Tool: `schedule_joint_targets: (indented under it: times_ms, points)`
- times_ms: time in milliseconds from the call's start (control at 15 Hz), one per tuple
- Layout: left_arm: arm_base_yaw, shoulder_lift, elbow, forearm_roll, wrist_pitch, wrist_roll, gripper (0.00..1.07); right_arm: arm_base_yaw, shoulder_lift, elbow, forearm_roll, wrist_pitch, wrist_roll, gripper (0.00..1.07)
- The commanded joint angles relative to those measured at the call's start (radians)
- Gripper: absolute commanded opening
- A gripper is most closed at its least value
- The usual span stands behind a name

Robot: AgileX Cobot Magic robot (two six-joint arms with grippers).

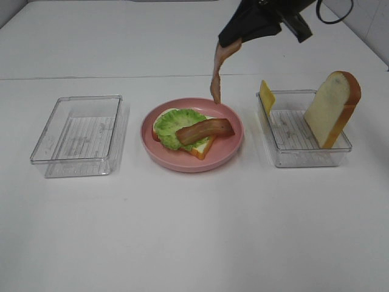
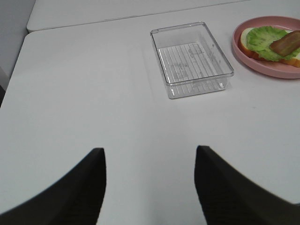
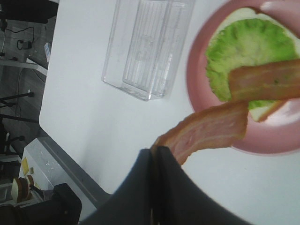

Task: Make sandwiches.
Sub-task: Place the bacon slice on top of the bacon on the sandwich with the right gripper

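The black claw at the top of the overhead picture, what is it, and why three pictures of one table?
That is a gripper, the hand of a two-armed robot. One camera looks down from high up; the other two ride on the wrists. The right gripper is shut on a bacon strip hanging above the pink plate, where bread, lettuce and a second bacon strip are stacked. The left gripper is open and holds nothing. Clear trays flank the plate: the left tray, and the right tray holding a bread slice and a cheese slice.
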Motion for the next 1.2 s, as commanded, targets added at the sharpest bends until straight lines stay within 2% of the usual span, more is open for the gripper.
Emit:
schedule_joint_targets:
  times_ms: [67, 333, 467, 600, 733, 933, 1067, 1200]
  points:
    - [-0.003, -0.01, 0.002, -0.001, -0.01, 0.001, 0.55, 0.09, 0.038, -0.002, 0.024, -0.122, -0.018, 0.0]
    - [-0.003, -0.01, 0.002, -0.001, -0.01, 0.001, 0.55, 0.186, 0.152, -0.003, 0.112, -0.297, -0.019, 0.0]
    - [-0.003, -0.01, 0.002, -0.001, -0.01, 0.001, 0.55, 0.198, 0.273, -0.016, 0.253, -0.411, -0.069, 0.0]
    - [-0.003, -0.01, 0.002, -0.001, -0.01, 0.001, 0.55, 0.196, 0.327, -0.017, 0.263, -0.44, -0.073, 0.0]
    - [-0.003, -0.01, 0.002, -0.001, -0.01, 0.001, 0.55, 0.194, 0.341, -0.017, 0.213, -0.444, -0.061, 0.0]
    - [-0.003, -0.01, 0.002, -0.001, -0.01, 0.001, 0.55, 0.169, 0.313, -0.023, 0.056, -0.452, 0.047, 0.0]
    - [-0.003, -0.01, 0.002, -0.001, -0.01, 0.001, 0.55, 0.15, 0.292, -0.023, -0.104, -0.44, 0.135, 0.0]
    - [-0.003, -0.01, 0.002, -0.001, -0.01, 0.001, 0.55, 0.149, 0.29, -0.025, -0.188, -0.413, 0.215, 0.0]
